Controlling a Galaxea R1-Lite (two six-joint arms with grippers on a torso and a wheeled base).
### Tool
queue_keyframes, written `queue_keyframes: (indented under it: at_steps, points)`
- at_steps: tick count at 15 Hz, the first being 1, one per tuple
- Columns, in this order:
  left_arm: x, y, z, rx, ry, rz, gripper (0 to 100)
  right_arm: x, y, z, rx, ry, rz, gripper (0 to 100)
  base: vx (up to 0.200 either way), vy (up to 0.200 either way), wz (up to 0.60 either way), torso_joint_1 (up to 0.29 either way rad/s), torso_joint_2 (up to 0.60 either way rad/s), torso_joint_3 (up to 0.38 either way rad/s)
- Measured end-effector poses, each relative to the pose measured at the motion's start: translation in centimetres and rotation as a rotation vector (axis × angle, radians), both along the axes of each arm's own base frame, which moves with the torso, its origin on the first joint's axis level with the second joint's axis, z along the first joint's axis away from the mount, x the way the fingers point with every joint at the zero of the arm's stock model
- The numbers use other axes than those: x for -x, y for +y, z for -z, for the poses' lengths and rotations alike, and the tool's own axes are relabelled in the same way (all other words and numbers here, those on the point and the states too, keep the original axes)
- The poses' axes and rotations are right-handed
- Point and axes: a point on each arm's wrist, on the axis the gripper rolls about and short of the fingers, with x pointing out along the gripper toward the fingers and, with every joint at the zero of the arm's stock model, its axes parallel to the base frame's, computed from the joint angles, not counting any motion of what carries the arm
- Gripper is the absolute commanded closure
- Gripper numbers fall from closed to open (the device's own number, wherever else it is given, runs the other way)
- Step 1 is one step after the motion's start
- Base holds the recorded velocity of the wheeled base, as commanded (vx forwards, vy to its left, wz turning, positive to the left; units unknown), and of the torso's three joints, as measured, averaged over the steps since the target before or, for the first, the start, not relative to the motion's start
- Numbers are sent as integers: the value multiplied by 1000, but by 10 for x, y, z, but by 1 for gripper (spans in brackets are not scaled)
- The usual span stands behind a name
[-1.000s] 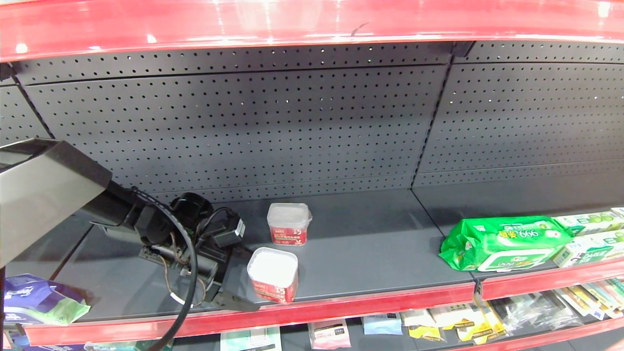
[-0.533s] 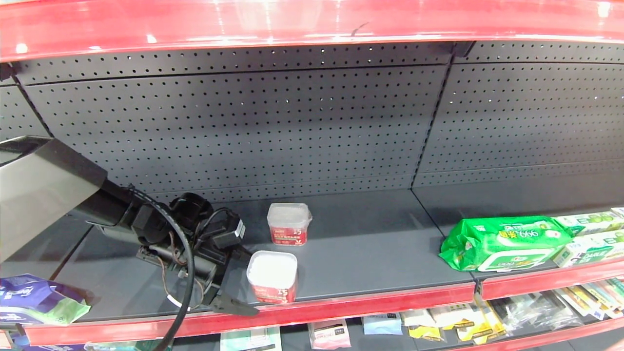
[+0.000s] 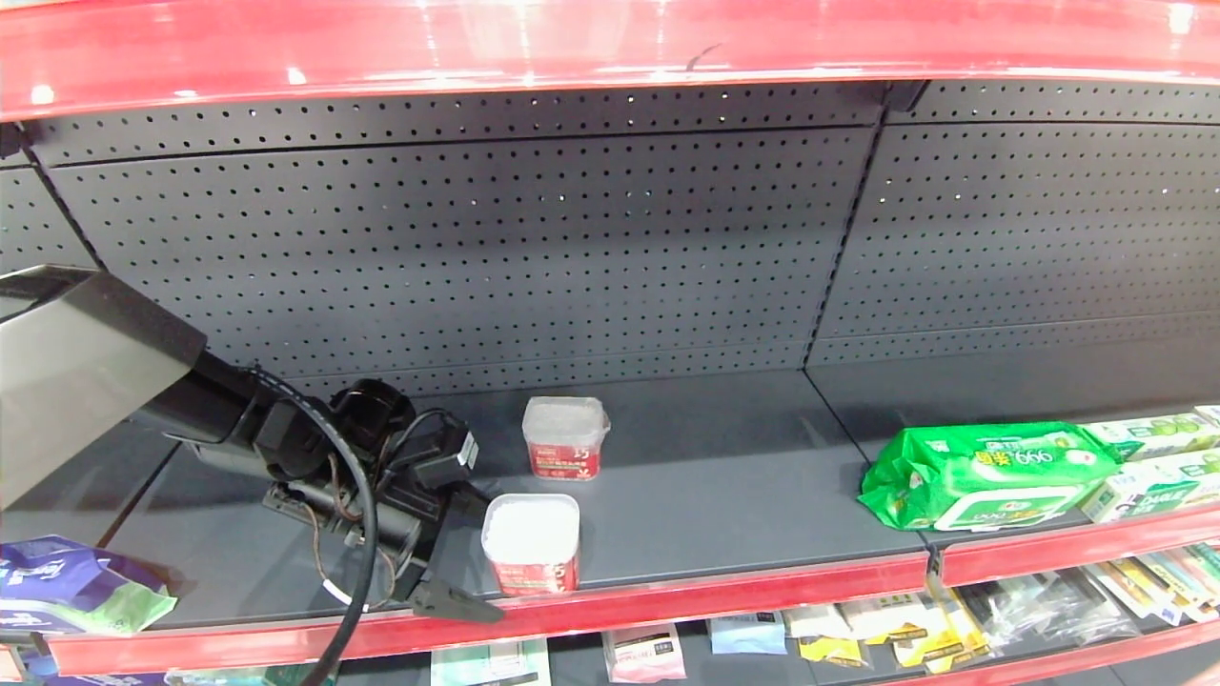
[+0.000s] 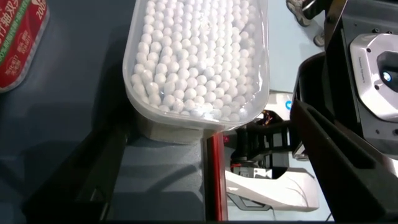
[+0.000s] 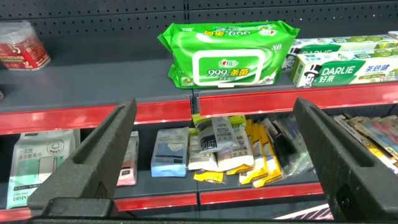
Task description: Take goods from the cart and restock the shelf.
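My left pincer (image 3: 488, 556) was spread wide and held nothing. Its two fingers stood either side of the front tub (image 3: 531, 543) with a gap showing on each side in the left wrist view. That tub stood upright on the shelf (image 3: 724, 495), right at the red front lip (image 3: 724, 586), and the wrist camera looked down on it packed with white-tipped cotton swabs. I judged it fairly light, with thin, stiff, smooth plastic walls that might flex and slip under a hard squeeze. The swabs stood upright, close together. The safest hold looked to be across the two long side walls, low on the label band, rather than on the pale top. So close to the lip, a careless nudge could tip it off. The second tub (image 3: 565, 436), its twin, stood farther back, apart from the first. My right pincer (image 5: 213, 106) was also wide open and empty, facing the shelf front. As for writing, both tubs wore a red band with pale print, too small for me to make out. The green wipes pack (image 5: 227, 55) farther along the shelf had a white flap with bold print. The green-and-white boxes (image 5: 345, 65) beside it were lettered along their sides. Small packets (image 5: 217, 146) filled the row below.
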Motion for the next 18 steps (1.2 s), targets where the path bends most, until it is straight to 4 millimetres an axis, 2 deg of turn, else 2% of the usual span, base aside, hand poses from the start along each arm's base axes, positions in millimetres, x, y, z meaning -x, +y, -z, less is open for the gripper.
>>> queue_keyframes:
  at_steps: [18]
  points:
    - [2,0,0,-6,-1,2,0,0,0,0,0,0,-1,0,0,0,0,0,0,0]
